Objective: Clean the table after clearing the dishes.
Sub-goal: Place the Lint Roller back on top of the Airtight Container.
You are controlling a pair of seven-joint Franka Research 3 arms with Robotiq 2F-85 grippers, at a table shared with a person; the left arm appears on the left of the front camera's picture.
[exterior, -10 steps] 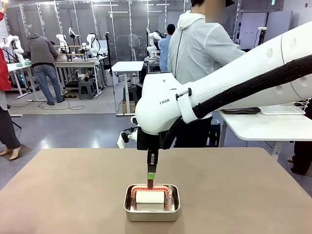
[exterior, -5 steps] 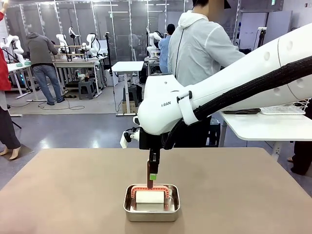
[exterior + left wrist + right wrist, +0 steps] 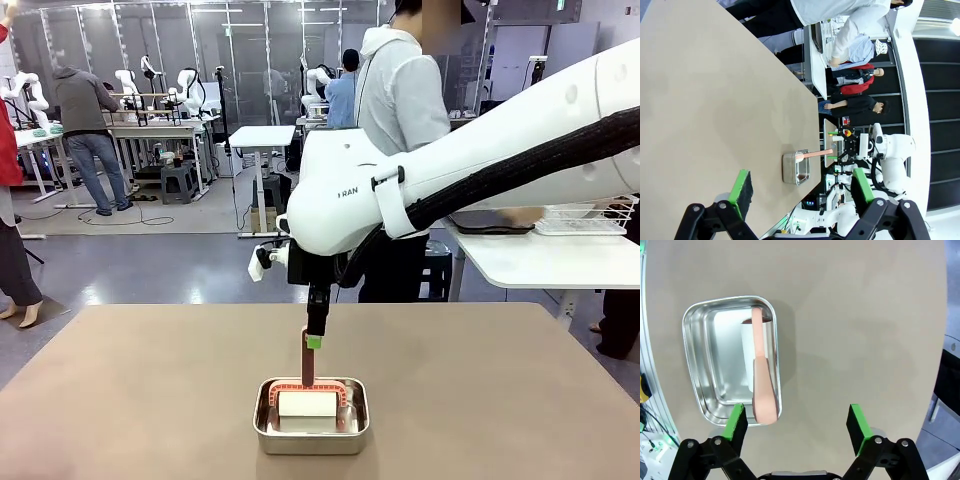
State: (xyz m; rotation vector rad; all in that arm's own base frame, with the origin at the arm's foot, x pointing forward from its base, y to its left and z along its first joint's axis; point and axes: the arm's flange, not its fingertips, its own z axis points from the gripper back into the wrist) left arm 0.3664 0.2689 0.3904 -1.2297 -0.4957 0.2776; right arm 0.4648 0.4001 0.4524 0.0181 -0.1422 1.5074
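Note:
The taupe table (image 3: 150, 400) carries a small steel pan (image 3: 262, 432) near its front edge. In the pan lies a white lint roller (image 3: 308, 404) whose pink handle (image 3: 307, 368) stands up. My right gripper (image 3: 314, 340) hangs just above the handle's top, open. In the right wrist view the handle (image 3: 762, 385) ends just inside one green pad of the right gripper (image 3: 797, 422), with the pan (image 3: 690, 365) below. My left gripper (image 3: 800, 187) is open and holds nothing, high over the table (image 3: 700, 100), far from the pan (image 3: 796, 167). The dishes are out of view.
A person (image 3: 400, 100) stands at the far side, turned toward a white side table (image 3: 540, 262) at the right, which carries a dark tray and a wire basket. The right arm (image 3: 480, 170) spans the upper right of the front view.
My right gripper has let go of the roller's handle and risen a little. The roller stays in the pan. The person has turned toward the side table.

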